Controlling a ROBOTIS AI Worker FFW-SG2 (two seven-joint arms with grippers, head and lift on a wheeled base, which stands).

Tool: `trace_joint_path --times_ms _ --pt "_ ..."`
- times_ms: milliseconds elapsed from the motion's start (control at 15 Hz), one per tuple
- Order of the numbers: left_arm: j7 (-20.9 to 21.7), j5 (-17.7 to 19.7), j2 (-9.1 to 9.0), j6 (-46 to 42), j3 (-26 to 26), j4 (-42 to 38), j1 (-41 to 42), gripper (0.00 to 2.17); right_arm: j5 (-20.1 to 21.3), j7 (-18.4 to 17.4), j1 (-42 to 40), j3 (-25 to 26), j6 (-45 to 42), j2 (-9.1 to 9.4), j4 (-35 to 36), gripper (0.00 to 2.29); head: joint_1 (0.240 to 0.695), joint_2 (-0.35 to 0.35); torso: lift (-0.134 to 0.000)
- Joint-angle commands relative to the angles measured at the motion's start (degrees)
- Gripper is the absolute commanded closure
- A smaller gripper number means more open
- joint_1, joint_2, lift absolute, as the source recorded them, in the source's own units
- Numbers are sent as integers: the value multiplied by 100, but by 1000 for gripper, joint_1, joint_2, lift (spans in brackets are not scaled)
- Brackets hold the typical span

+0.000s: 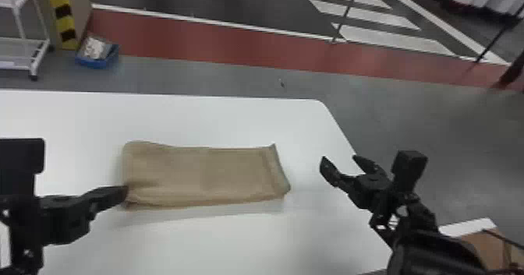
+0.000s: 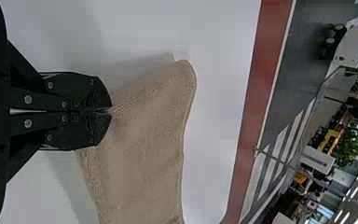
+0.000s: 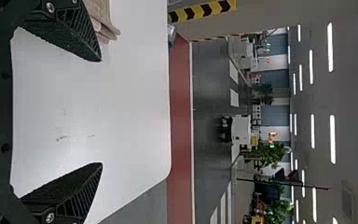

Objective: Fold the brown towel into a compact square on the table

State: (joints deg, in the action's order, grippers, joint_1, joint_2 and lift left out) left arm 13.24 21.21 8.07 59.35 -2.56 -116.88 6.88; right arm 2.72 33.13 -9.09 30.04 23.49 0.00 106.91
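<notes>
Perhaps the folds will skew if we pull with only our left end effector point(image 2: 111, 111), which pinches the brown towel point(image 2: 144, 135); our right end effector point(image 1: 338, 158) gapes wide.

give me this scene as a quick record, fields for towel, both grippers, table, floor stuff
towel: brown, folded into a long strip, lying on the table
left gripper: shut on the towel's near left corner
right gripper: open, off the towel's right end
table: white, rounded far right corner
floor: blue bin beyond the table, near a white cart
fold state: oblong, not yet a compact square
</notes>
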Motion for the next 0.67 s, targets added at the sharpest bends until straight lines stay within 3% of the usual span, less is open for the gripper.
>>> trace_joint_path --times_ms 0,600 --pt "47 -20 28 37 291 -45 94 1885 9 -26 4 -69 20 5 -4 90 695 -343 -124" --pt "135 -64 143 389 871 -634 560 1885 97 -61 179 -245 231 5 -4 90 695 -244 -124"
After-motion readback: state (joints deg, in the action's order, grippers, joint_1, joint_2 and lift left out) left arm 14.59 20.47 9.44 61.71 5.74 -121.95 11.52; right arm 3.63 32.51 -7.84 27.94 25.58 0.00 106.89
